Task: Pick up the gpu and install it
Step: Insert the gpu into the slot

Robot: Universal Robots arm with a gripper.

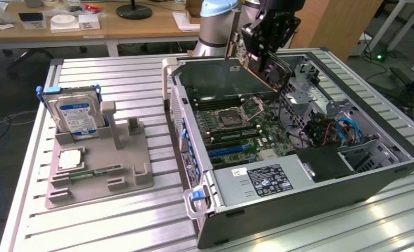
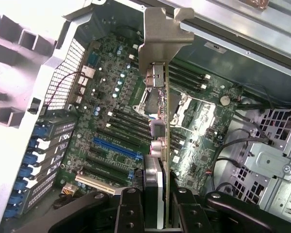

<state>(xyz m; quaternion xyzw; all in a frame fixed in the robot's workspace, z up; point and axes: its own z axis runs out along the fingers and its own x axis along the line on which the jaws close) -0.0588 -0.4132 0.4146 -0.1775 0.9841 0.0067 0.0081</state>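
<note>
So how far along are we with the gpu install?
Done: the gpu is picked up, clamped in the gripper. In hand: it hangs over the motherboard inside the open computer case. Left: it is not seated in any slot. The card is clear above the board, and the blue slot is bare.

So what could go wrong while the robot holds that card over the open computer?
1. The gripper holds the gpu above the motherboard; if it slips, it could drop onto the board's parts.
2. Coming down off line from the long slots, its edge might scrape them.
3. Its metal bracket might catch on the computer case wall.
</note>
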